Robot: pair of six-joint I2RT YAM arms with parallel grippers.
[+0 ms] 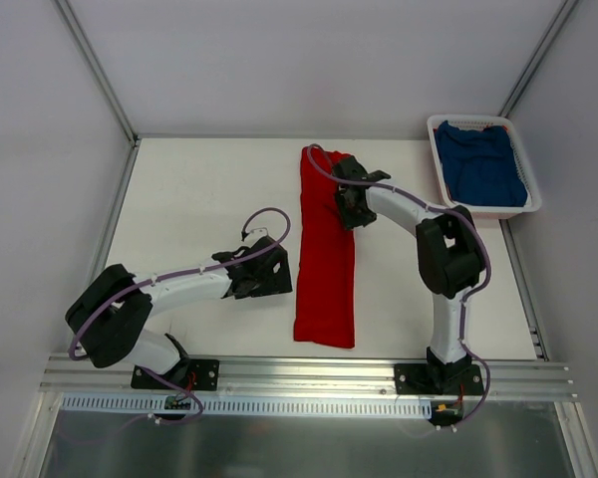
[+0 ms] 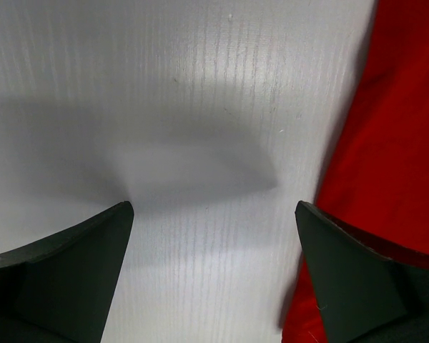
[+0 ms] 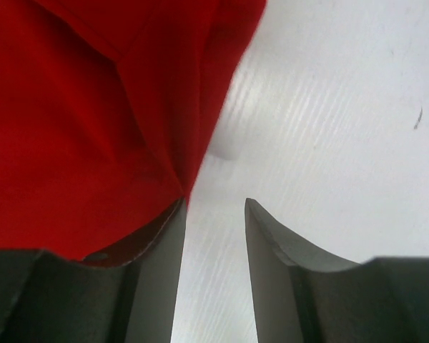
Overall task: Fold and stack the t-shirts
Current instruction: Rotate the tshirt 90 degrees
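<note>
The red t-shirt (image 1: 325, 254), light limp cloth lying in a long strip mid-tabletop (image 1: 199, 189), probably handles best pinched at its far corners; at its right long edge the jaws of the right gripper (image 3: 214, 204) stand part-open and empty, those of the left gripper (image 2: 214, 207) wide open alongside.

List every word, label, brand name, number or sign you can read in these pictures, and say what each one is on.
No text can be read in any of the three views.
The red t-shirt is plain, with no print or visible tag.
The blue t-shirt shows no print.
The white basket and the table show no markings.
The small fitting at the left arm's base is too small to show any marking.
</note>
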